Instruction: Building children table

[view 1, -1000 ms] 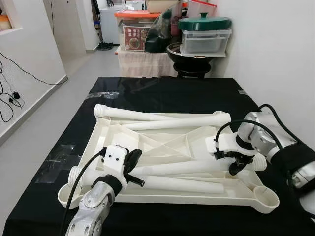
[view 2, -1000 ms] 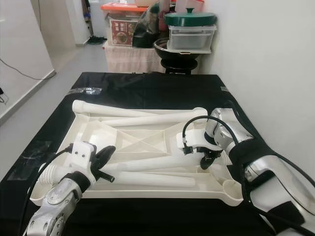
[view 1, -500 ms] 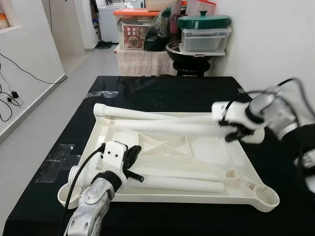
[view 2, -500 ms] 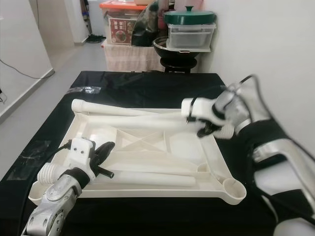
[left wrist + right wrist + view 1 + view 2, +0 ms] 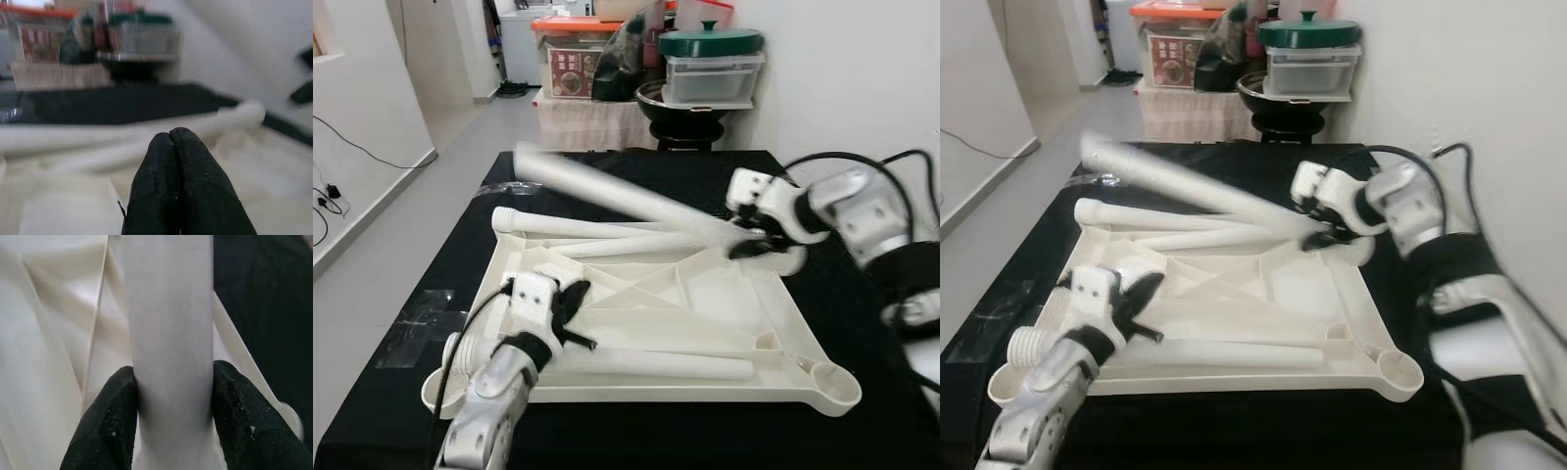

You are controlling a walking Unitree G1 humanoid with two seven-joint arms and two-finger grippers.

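Lifted since a second ago, the white table leg (image 5: 636, 201) now hangs above the upturned tabletop (image 5: 705, 294); nearest, the left hand (image 5: 570, 305) moves with fingers pressed together over the tabletop's near left part; farther right, the right hand (image 5: 744, 240) is clamped on the leg's end; its long axis slants up and away to the left over the black worktop (image 5: 862, 323).

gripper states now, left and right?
Left gripper: shut, empty, over the upturned white plastic tabletop.
Right gripper: shut on a long white plastic table leg, lifted off the tabletop.
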